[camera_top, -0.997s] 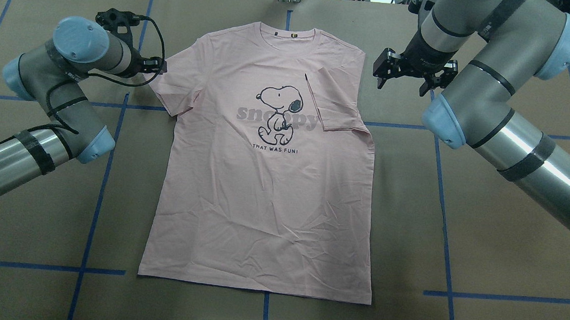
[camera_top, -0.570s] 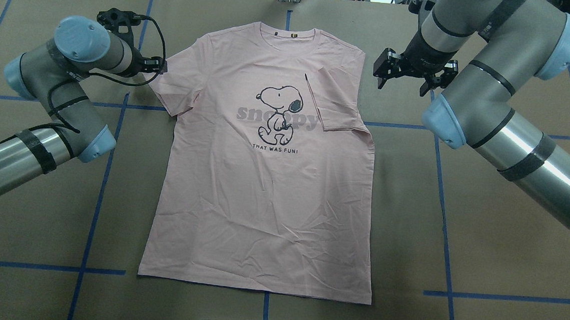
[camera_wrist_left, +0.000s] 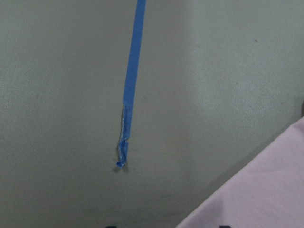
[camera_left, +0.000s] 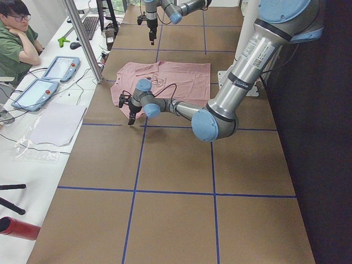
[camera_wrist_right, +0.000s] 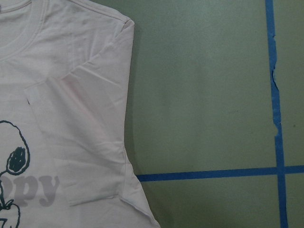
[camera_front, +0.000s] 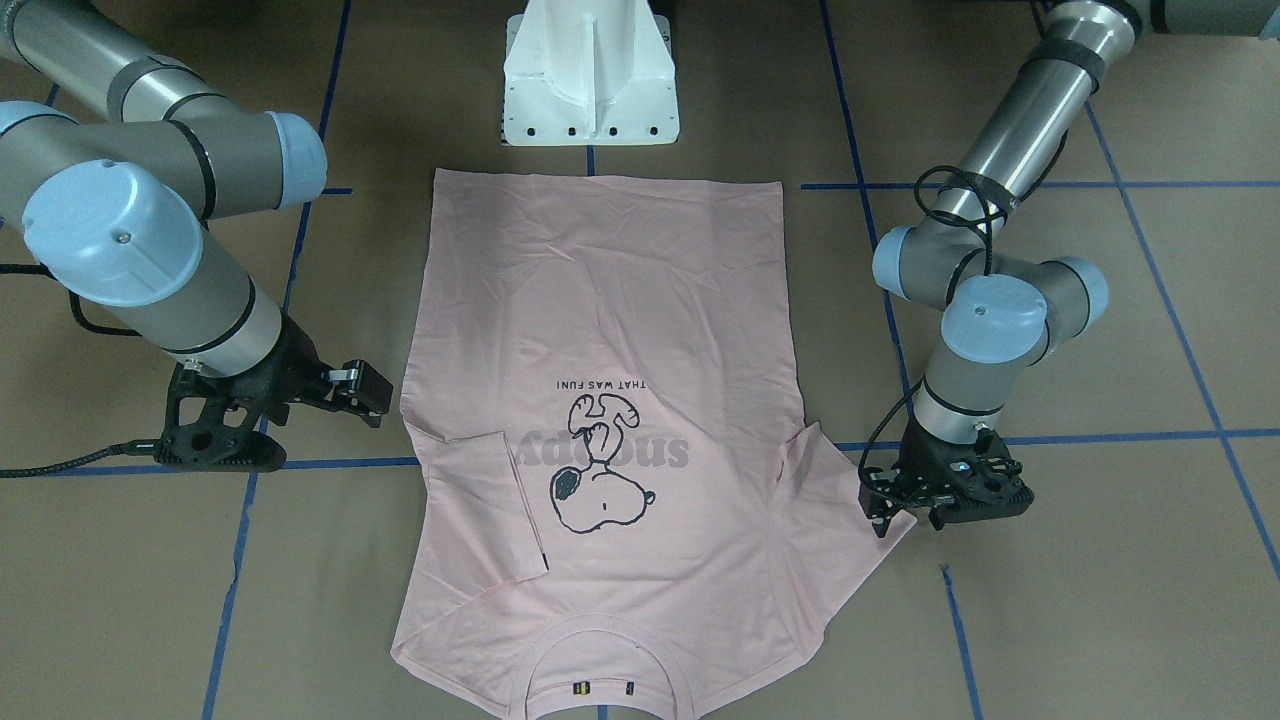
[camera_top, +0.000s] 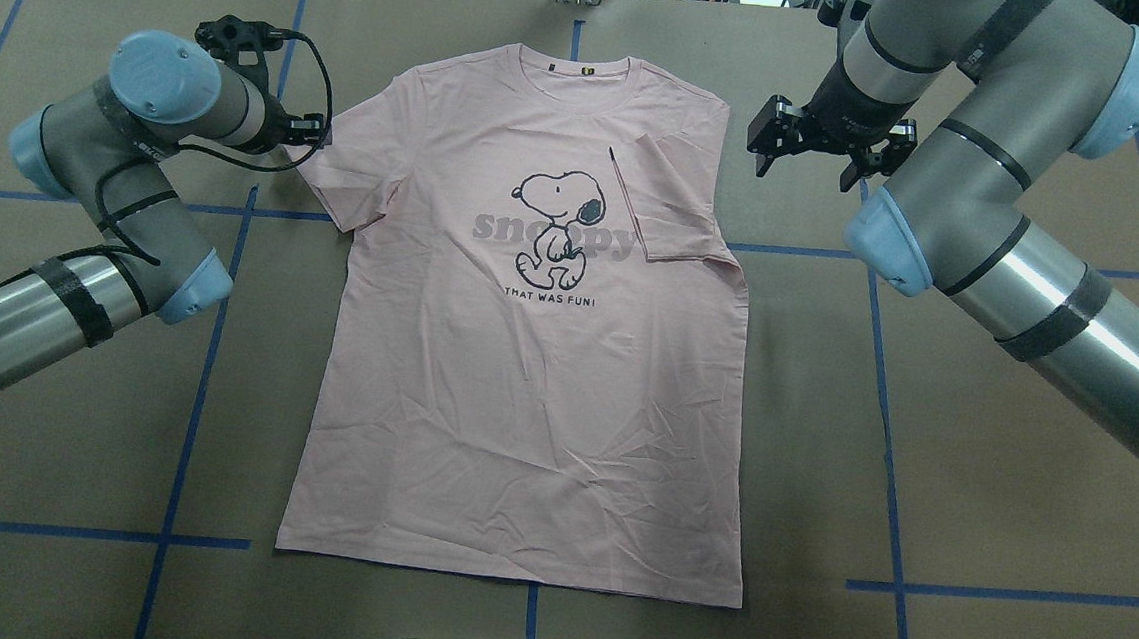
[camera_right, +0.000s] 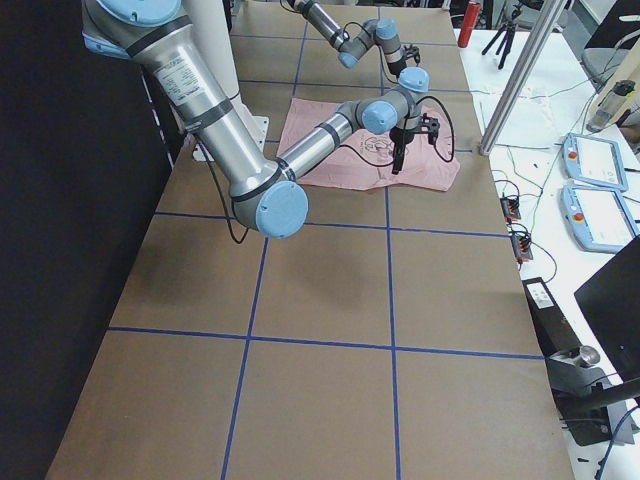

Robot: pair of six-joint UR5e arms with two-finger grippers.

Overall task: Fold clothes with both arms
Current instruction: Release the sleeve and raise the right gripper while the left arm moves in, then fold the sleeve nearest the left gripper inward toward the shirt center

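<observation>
The pale pink T-shirt (camera_top: 523,407) lies flat and face up, print showing, collar at the far edge. One sleeve (camera_top: 673,201) is folded in over the chest and shows in the right wrist view (camera_wrist_right: 90,123). The other sleeve (camera_top: 349,169) lies spread out. My left gripper (camera_top: 320,132) is low at that sleeve's outer tip (camera_front: 895,525), and its jaws look open. The left wrist view shows only the sleeve's edge (camera_wrist_left: 266,190). My right gripper (camera_top: 806,164) hovers open beside the folded shoulder, off the cloth, holding nothing.
Blue tape lines (camera_top: 194,384) grid the brown table cover. The white pedestal (camera_front: 590,80) stands just past the shirt's hem. Beyond the collar end, a metal post (camera_left: 82,38) and a side table with tablets (camera_left: 60,69), where a person (camera_left: 14,38) sits.
The left arm's elbow and wrist shifted slightly towards the far side. The right gripper has stayed in place. The shirt has not moved.
</observation>
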